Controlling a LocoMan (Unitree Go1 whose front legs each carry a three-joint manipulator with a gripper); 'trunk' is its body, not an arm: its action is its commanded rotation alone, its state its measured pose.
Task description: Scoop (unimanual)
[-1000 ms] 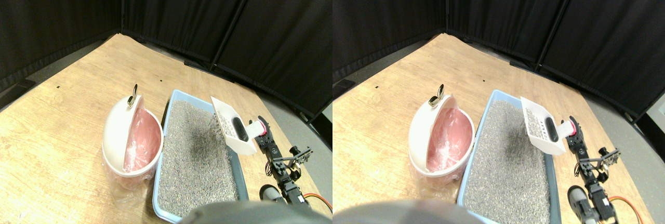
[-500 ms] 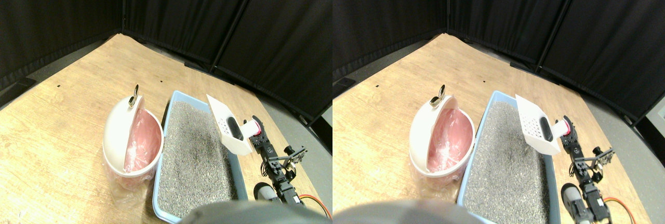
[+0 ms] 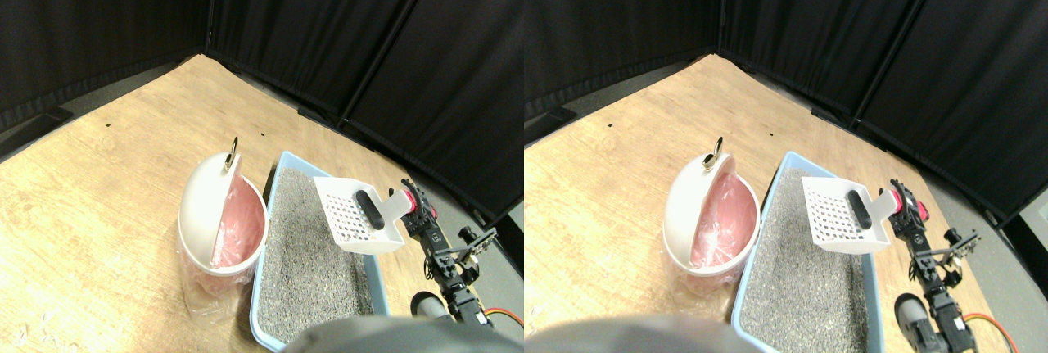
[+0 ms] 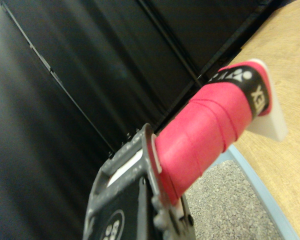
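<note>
We log the white slotted plastic scoop (image 3: 358, 220) riding level above the pale-blue rectangular tray of grey litter (image 3: 319, 255), a dark oblong lump (image 3: 369, 209) lying on its perforated floor near the handle end. The right gripper (image 3: 413, 208) sits at 3 o'clock from the scoop; we judge it clamped on the pink-wrapped handle (image 4: 210, 131), which runs out from beside the jaw frame in the wrist view, though the jaw gap itself is hidden. The white round bin with pink liner (image 3: 223, 222) stands at 9 o'clock, touching the tray. Risk: tilting the scoop early in transit may roll the lump back into the litter, or the scoop may clip the bin's raised lid (image 3: 205, 200).
</note>
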